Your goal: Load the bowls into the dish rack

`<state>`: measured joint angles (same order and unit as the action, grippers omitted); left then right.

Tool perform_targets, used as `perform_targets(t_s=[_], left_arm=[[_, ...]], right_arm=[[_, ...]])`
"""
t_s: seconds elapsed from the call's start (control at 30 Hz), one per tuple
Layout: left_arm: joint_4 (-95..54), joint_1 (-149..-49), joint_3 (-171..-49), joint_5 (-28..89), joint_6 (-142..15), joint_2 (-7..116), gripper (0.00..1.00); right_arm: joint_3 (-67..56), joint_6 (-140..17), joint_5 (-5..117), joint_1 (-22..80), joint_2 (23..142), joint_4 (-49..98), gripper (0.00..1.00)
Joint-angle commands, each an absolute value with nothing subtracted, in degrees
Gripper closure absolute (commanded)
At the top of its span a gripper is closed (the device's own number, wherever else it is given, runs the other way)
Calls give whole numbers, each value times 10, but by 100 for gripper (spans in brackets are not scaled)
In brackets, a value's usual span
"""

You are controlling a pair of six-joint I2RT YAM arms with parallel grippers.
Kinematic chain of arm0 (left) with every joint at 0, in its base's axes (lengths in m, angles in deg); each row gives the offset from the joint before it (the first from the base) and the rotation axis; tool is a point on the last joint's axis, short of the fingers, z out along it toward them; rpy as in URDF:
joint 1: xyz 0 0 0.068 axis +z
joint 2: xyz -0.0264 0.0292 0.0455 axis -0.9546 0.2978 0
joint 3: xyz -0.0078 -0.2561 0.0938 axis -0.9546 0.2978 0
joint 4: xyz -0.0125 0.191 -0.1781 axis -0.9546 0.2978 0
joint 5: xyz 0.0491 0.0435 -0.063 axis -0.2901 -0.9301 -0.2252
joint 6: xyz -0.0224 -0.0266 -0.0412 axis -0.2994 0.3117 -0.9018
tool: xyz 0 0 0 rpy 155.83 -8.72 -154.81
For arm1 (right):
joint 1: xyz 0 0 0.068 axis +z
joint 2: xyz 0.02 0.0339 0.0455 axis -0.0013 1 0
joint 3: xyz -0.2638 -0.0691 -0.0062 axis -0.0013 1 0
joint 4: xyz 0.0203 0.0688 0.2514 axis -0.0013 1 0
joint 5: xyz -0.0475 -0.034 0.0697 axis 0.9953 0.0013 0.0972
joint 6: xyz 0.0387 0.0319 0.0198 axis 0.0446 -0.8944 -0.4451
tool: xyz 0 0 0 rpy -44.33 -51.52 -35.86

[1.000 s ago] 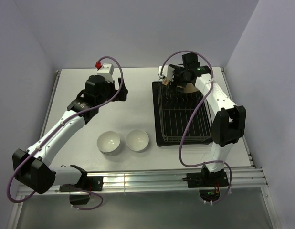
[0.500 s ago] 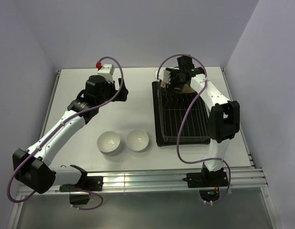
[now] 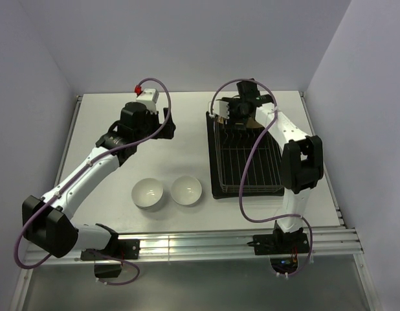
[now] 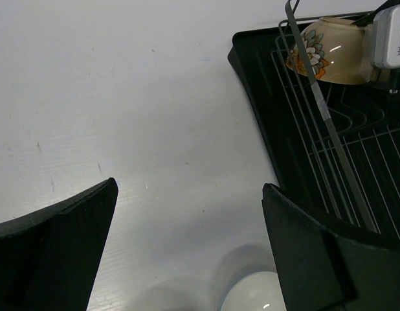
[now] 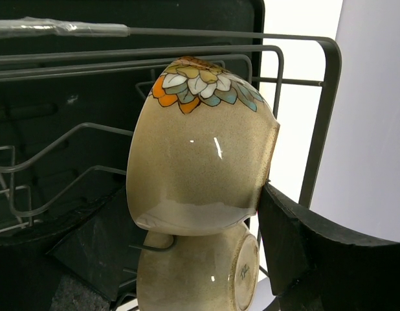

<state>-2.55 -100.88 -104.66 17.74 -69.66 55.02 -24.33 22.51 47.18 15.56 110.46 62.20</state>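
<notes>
Two white bowls sit open side up on the table, left of the dish rack. My right gripper is at the rack's far left corner. In the right wrist view its fingers stand on both sides of a tan bowl with a flower pattern, the right pad against its foot. That bowl is tipped on edge against a second tan bowl standing in the tines. My left gripper is open and empty above the table; one white bowl shows between its fingers.
The rack's black tray edge and wire frame lie right of my left gripper, with the tan bowl at their far end. White walls close in the table on three sides. A metal rail runs along the near edge.
My right wrist has swung left over the rack's far end with the tan bowl. My left gripper has shifted slightly to the right.
</notes>
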Motion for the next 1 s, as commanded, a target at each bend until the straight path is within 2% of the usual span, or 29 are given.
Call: perform_targets(t_s=[0.0, 0.03, 0.07, 0.17, 0.27, 0.43, 0.77, 0.97], left_arm=[[-28, -1008, -1073, 186, -694, 552, 1], [-25, -1007, -1075, 186, -695, 554, 0], [-24, -1008, -1076, 186, -695, 554, 0], [-18, -1007, -1078, 186, -698, 555, 1], [-13, -1007, -1080, 186, -699, 555, 1], [-5, -1005, -1083, 181, -701, 551, 0], [15, -990, -1067, 217, -703, 531, 1], [29, -983, -1038, 334, -621, 513, 2]], right_arm=[[-229, 246, 485, 164, 1091, 583, 39], [-226, 245, 485, 165, 1086, 582, 35], [-225, 245, 486, 166, 1084, 582, 25], [-220, 241, 488, 171, 1075, 588, 10], [-214, 240, 489, 173, 1060, 592, 0], [-193, 228, 487, 176, 1033, 591, 0], [-226, 171, 461, 176, 966, 638, 0], [-238, 77, 435, 174, 900, 660, 0]])
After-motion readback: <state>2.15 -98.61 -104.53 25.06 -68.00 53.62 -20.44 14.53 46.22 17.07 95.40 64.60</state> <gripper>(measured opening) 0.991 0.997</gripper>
